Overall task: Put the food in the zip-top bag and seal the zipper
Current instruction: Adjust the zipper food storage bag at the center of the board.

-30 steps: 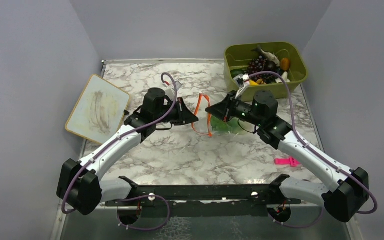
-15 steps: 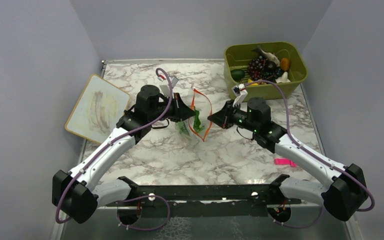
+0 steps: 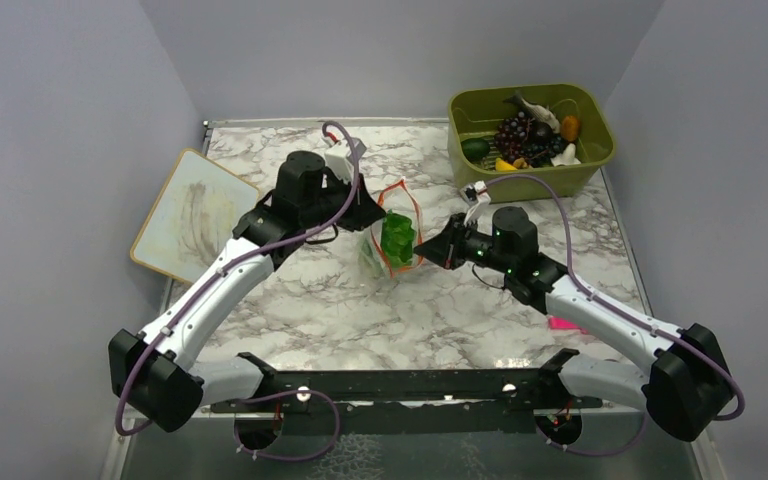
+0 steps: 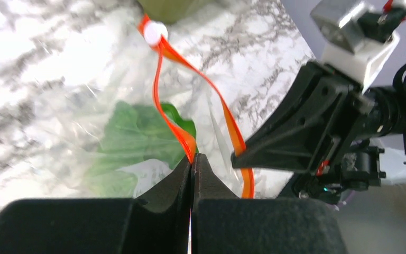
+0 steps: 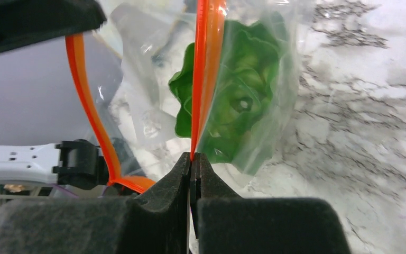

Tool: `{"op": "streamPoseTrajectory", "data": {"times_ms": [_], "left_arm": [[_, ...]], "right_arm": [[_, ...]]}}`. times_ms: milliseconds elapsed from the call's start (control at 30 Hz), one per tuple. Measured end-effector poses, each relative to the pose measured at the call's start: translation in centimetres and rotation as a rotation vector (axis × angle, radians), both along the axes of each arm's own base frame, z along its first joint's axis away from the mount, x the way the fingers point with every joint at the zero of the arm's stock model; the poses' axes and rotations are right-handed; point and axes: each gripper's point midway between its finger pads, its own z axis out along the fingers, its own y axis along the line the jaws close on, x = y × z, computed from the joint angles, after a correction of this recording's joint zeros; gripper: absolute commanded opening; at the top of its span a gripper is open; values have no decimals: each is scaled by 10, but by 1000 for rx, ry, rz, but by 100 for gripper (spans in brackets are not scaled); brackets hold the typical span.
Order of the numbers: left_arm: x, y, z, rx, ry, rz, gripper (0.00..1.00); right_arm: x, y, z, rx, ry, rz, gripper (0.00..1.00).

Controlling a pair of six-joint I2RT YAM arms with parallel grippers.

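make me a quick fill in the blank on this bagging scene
1. Both the left hand and the right hand are shut on the zip-top bag's orange-red ____.
2. The food inside the bag is the green ____.
3. The purple grapes lie in the olive-green ____.
Missing words: zipper; lettuce; bin.

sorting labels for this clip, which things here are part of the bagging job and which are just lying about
Job in hand:
bag
zipper, pinched by both grippers
lettuce, already in the bag
grapes and fish, waiting in the bin

Lying about:
board
pink clip
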Motion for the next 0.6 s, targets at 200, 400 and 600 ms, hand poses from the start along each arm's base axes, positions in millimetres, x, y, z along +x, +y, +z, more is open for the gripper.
{"op": "streamPoseTrajectory", "data": {"times_ms": [200, 400, 600], "left_arm": [[19, 1, 51, 32, -159, -7, 0], [10, 7, 23, 99, -170, -49, 0], [-3, 16, -42, 186, -41, -69, 0]], "right_arm": [[-2, 18, 20, 119, -2, 69, 1], [-3, 21, 3, 123, 38, 75, 15], [-6, 19, -24, 90, 92, 71, 29]]}}
